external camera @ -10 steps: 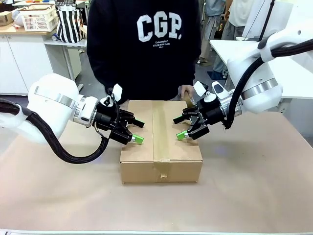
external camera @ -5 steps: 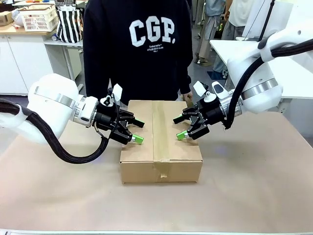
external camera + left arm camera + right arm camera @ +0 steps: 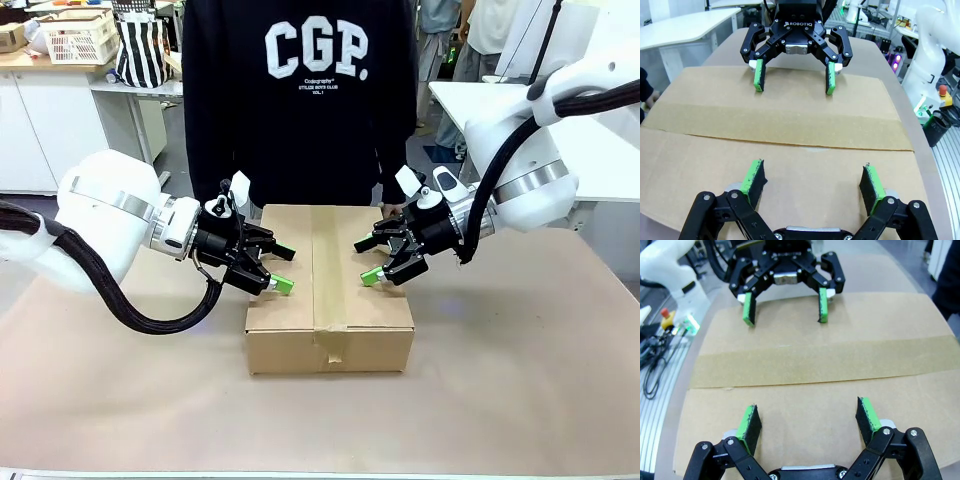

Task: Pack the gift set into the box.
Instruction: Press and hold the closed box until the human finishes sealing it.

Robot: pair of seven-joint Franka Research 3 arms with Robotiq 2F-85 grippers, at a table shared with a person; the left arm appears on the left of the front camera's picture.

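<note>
We judge the taped box [image 3: 330, 290] stiff but bulky; both our grippers' jaws gape empty, best pressing opposite sides.

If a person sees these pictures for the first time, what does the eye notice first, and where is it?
First comes the box, a closed brown carton in the middle of the table, with a strip of tape along its top seam. The left gripper and the right gripper hover over its top from opposite sides, facing each other, jaws open and empty. Behind the box stands a person in a dark sweatshirt with large white letters.
</note>
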